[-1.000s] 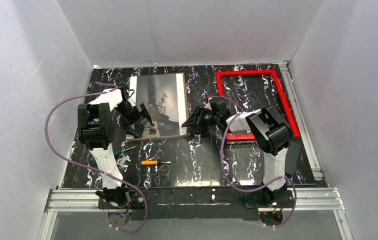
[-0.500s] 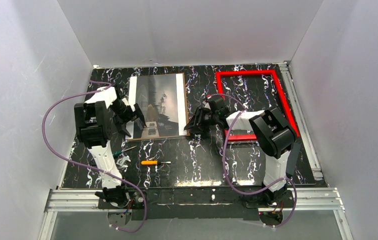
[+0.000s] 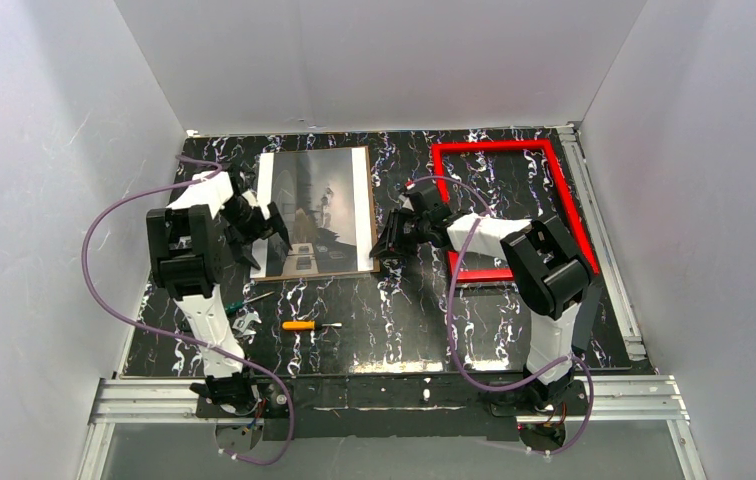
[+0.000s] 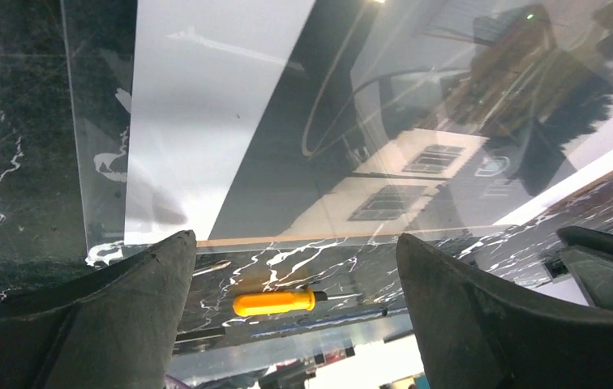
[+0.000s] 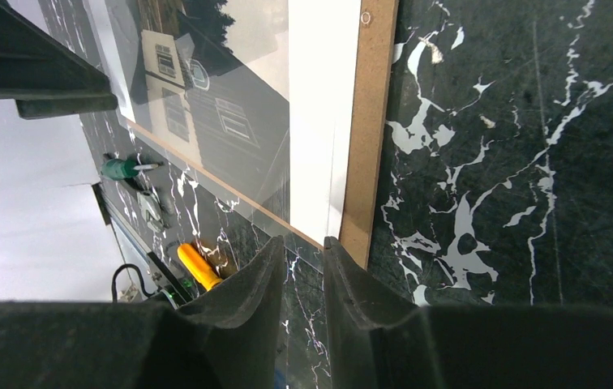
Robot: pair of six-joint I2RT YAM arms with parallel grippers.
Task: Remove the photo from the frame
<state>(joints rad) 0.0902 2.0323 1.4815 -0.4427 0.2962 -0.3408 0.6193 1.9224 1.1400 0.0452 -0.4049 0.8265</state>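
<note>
The photo (image 3: pixel 314 205) lies face up on a brown backing board (image 3: pixel 370 205) at the table's middle left. It also shows in the left wrist view (image 4: pixel 287 121) and the right wrist view (image 5: pixel 230 97). The red frame (image 3: pixel 494 147) lies hollow at the back right, apart from the photo. A clear sheet (image 4: pixel 96 162) sits over the photo and overhangs it. My right gripper (image 3: pixel 386 245) is at the board's near right corner, its fingers closed on the clear sheet's corner (image 5: pixel 287 228). My left gripper (image 3: pixel 266 235) is open and empty over the photo's near left edge.
An orange-handled screwdriver (image 3: pixel 301 325) lies on the table in front of the photo. A green-handled screwdriver (image 3: pixel 239 303) and a small wrench (image 3: pixel 247 322) lie near the left arm. White walls enclose the table on three sides.
My left gripper has pulled back to the left, off the photo's near left corner. My right gripper has shifted slightly left and away, toward the board's corner.
</note>
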